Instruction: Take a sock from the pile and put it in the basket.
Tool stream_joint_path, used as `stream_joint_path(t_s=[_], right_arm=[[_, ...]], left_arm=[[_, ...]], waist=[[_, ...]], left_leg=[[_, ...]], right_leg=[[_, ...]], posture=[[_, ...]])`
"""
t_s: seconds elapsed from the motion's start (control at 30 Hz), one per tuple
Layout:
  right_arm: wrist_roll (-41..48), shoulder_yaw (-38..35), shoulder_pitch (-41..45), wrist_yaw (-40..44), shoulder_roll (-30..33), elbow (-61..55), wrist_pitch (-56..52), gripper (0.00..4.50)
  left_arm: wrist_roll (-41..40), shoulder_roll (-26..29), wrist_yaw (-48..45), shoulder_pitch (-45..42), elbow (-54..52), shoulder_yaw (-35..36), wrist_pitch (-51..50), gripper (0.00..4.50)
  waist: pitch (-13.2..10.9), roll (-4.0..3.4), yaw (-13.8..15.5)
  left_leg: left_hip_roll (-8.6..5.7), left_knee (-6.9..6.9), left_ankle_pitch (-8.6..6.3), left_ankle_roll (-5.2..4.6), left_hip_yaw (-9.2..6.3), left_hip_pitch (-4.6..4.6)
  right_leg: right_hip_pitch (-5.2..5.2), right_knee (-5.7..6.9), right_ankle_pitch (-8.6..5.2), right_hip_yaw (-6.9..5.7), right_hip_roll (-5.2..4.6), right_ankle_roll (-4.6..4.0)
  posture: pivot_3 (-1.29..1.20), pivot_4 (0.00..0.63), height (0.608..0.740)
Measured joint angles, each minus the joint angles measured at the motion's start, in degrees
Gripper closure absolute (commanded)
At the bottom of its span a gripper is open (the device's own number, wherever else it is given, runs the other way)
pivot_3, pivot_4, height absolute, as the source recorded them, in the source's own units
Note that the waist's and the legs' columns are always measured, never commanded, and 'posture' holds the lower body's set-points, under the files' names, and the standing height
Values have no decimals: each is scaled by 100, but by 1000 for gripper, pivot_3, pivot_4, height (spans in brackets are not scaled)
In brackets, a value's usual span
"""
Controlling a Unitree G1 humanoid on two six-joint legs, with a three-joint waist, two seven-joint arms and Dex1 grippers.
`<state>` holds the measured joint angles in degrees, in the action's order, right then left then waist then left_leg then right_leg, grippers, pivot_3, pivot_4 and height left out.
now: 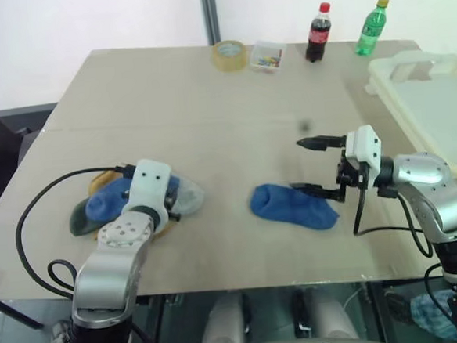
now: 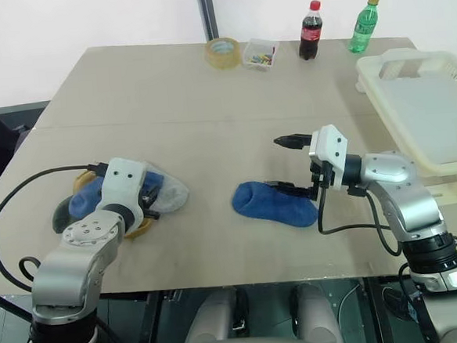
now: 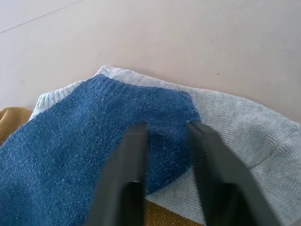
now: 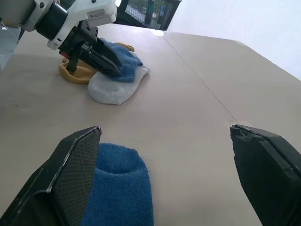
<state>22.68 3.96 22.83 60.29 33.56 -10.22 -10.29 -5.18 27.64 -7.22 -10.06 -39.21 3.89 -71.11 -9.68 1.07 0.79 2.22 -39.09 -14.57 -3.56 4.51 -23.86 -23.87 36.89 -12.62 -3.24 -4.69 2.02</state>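
1. the pile [image 1: 129, 202] of socks lies on the bench [image 1: 209, 118] near its front edge, on the robot's left side: blue, light grey, mustard yellow and a dark grey-green one bunched together.
2. the left tool [image 3: 164, 155] is down on the pile, its two black fingers [image 3: 129, 160] drawn close together and pressed into the blue sock of the pile [image 3: 94, 141]. the blue fabric lies flat beneath the gap between them, so it is not clamped on that sock.
3. the light grey sock [image 3: 244, 127] lies under and beside the blue one, and the yellow sock [image 3: 11, 120] peeks out at the edge.
4. a separate blue sock [image 1: 294, 206] lies flat on the bench near the middle front, well apart from the pile.
5. the right tool [image 1: 318, 165] points sideways toward the robot's left, fingers wide apart and empty, one just over the end of the separate blue sock.
6. the basket [image 1: 435, 102] sits at the right edge of the bench, with no sock seen inside.
7. at the far edge stand a tape roll [image 1: 229, 55], a small clear box [image 1: 267, 56], a cola bottle [image 1: 317, 32] and a green bottle [image 1: 371, 26].
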Motion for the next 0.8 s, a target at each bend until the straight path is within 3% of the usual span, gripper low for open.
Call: stream_joint_path(t_s=[0.37,0.47,0.57,0.8], right_arm=[[-9,0,-30,-5,-2,7,65,4],[-31,0,-31,-9,-7,8,67,4],[-57,1,-31,-11,-13,10,68,4],[-102,1,-31,-15,-25,15,76,4]], left_arm=[[58,-18,1,6,12,0,1,4471],[66,85,-21,21,12,0,1,3121],[93,69,26,28,12,10,-37,2132],[177,-17,127,33,58,7,-104,2132]], waist=[[0,0,0],[0,0,0],[0,0,1],[0,0,0]], left_leg=[[0,0,0,0,0,0],[0,1,0,0,0,0],[0,0,0,0,0,0],[0,1,0,0,0,0]], right_leg=[[0,0,0,0,0,0],[-1,0,0,0,-1,0],[0,0,0,0,-2,0],[-1,-1,0,-1,-4,0]], posture=[[0,150,740],[0,150,740],[0,150,740],[0,150,740]])
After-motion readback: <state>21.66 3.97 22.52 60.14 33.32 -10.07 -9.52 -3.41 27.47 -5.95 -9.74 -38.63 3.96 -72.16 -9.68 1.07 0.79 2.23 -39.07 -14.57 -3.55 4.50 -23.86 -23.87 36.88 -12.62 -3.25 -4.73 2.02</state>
